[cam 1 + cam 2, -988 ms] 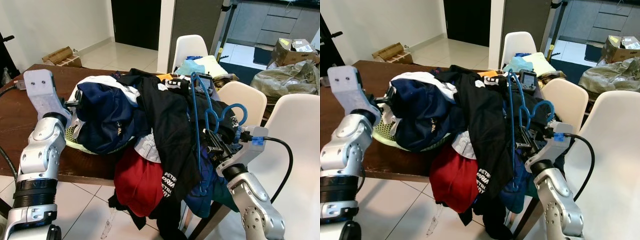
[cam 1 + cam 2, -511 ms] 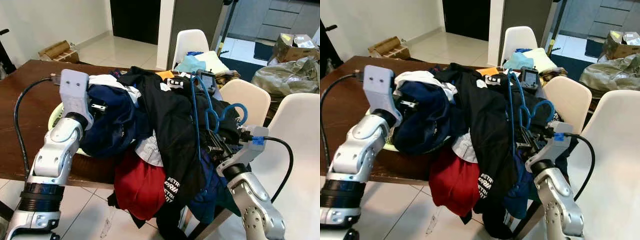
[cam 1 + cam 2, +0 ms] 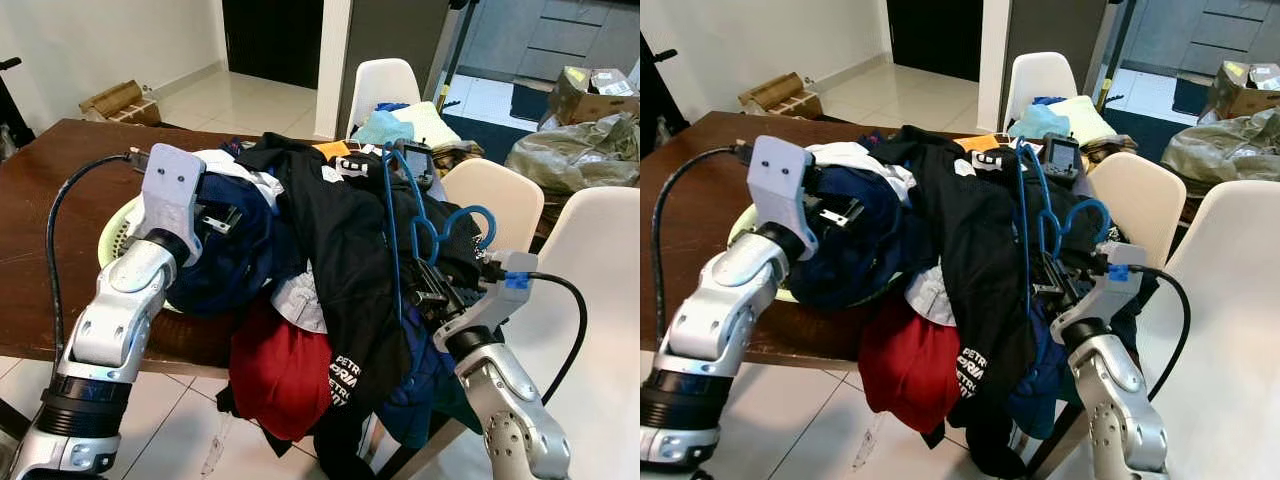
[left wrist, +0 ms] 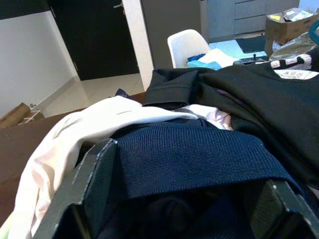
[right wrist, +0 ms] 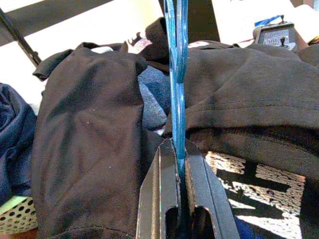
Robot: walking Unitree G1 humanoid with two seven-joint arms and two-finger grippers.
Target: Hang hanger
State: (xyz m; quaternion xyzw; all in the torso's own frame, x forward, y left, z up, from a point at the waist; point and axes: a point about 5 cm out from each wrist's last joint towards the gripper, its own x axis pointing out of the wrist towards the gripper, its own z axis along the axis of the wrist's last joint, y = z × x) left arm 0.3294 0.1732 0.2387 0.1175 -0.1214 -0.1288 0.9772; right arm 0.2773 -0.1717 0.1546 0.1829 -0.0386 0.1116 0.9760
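Early stage: right gripper (image 5: 179,164) clamped on the blue hanger (image 3: 392,230) amid the table's clothes pile (image 3: 330,240), left gripper (image 4: 174,199) spread around navy fabric (image 4: 194,159); nothing hung yet.

A heap of clothes (image 3: 300,260) is crowding the table (image 3: 50,210) edge, spilling down toward the floor. White chairs (image 3: 590,270) are hemming in the right side (the table's left stretch is lying bare).
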